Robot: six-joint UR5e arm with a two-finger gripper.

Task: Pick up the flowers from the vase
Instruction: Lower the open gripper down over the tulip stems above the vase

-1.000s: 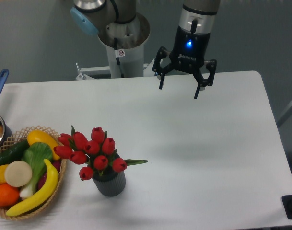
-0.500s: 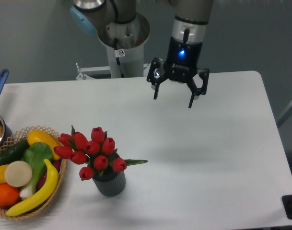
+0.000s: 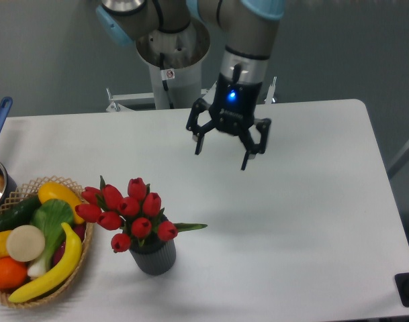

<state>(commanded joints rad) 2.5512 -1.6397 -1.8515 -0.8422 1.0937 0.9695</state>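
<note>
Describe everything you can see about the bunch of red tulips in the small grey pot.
The bunch of red closed tulip buds counts about ten, with thin green stems and leaves; one long leaf sticks out to the image right. They look glossy, perhaps artificial. The bunch stands upright in the small dark grey ribbed cylindrical vase, spreading wider than its rim and leaning toward the woven wicker basket beside it. Only the vase touches it; the open black two-finger gripper hangs well away.

Ten red tulip buds (image 3: 129,209), one vase (image 3: 154,256), one basket (image 3: 73,276), one pincer (image 3: 221,156)
</note>
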